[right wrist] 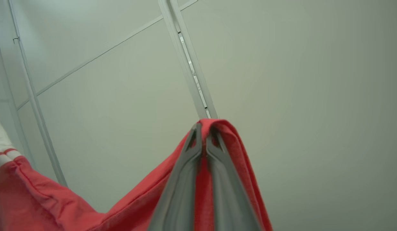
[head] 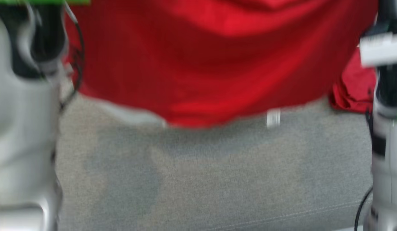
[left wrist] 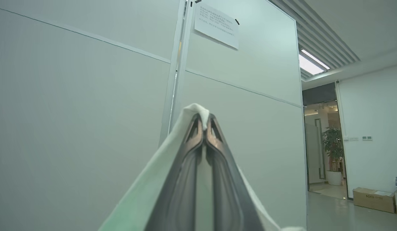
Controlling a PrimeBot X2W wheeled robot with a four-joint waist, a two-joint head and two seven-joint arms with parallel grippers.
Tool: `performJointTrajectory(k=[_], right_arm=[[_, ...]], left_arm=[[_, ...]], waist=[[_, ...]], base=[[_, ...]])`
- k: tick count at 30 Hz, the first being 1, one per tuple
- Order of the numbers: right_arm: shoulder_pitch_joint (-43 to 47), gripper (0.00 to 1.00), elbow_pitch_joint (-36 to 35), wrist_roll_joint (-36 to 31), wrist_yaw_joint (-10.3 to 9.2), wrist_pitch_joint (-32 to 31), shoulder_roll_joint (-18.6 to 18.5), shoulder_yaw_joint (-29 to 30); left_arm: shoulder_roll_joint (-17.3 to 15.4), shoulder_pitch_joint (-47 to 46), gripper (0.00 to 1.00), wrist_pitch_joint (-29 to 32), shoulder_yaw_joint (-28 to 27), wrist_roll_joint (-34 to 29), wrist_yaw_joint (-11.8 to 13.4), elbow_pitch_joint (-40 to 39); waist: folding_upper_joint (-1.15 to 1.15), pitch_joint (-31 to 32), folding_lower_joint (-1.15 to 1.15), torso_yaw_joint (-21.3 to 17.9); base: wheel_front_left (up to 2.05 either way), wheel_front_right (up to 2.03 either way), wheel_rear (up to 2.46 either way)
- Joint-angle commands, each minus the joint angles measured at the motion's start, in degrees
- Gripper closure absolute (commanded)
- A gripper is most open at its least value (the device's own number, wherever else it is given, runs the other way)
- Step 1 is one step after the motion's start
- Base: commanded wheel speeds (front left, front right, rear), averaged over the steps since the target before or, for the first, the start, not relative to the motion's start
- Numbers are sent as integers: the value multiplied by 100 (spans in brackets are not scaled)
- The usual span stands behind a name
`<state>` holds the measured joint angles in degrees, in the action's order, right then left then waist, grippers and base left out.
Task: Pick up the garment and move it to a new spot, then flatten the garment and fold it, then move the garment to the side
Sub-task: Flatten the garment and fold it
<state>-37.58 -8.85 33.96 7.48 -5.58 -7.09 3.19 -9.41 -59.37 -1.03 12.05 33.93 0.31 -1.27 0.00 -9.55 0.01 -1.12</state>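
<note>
The garment (head: 205, 64) is red with white trim and hangs spread across the top of the blurred head view, above a grey fabric surface (head: 217, 179). Its lower edge sags in the middle, with a small white tag (head: 273, 117) dangling. In the left wrist view my left gripper (left wrist: 203, 120) is shut on a white part of the garment (left wrist: 193, 110), pointing up at a wall. In the right wrist view my right gripper (right wrist: 204, 128) is shut on a red fold of the garment (right wrist: 230, 138), which drapes away to the lower left. Pale forearms (head: 22, 128) stand at both sides of the head view.
White partition panels (left wrist: 89, 112) with a posted paper sheet (left wrist: 216, 25) stand ahead of the wrists. A doorway with a potted plant (left wrist: 333, 150) and cardboard boxes (left wrist: 373, 199) lies to the right in the left wrist view. A bunched red piece (head: 352, 89) rests at the surface's right.
</note>
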Motion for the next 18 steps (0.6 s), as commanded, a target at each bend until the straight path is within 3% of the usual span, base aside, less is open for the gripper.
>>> performJointTrajectory(k=[1,5,10,14,18], right_arm=[[-672,100,395,-184,1,94,-48,-93],[-2404,100,1903,-681,1,603,46,-347],[-4079,100,3813,-1390,1,1524,229,-481],[-5004,100,4706,-1782,1,1968,320,-393],[-5208,100,5077,-1954,1,2067,368,-366]], left_arm=[[-97,-528,100,-56,-18,-201,-14,431],[-188,-1954,100,-447,-124,-558,35,1896],[-121,-3368,100,-1206,-243,-919,284,3519],[118,-4024,100,-1412,-560,-872,-46,3649],[264,-3746,100,-1406,-971,-1004,-292,3375]], waist=[[0,-1102,-1,-50],[0,-1524,-1,-207],[0,-1677,-1,-265],[0,-2049,-1,-218],[0,-2403,-1,-133]], base=[[0,0,0],[0,0,0],[0,0,0],[0,0,0],[0,0,0]])
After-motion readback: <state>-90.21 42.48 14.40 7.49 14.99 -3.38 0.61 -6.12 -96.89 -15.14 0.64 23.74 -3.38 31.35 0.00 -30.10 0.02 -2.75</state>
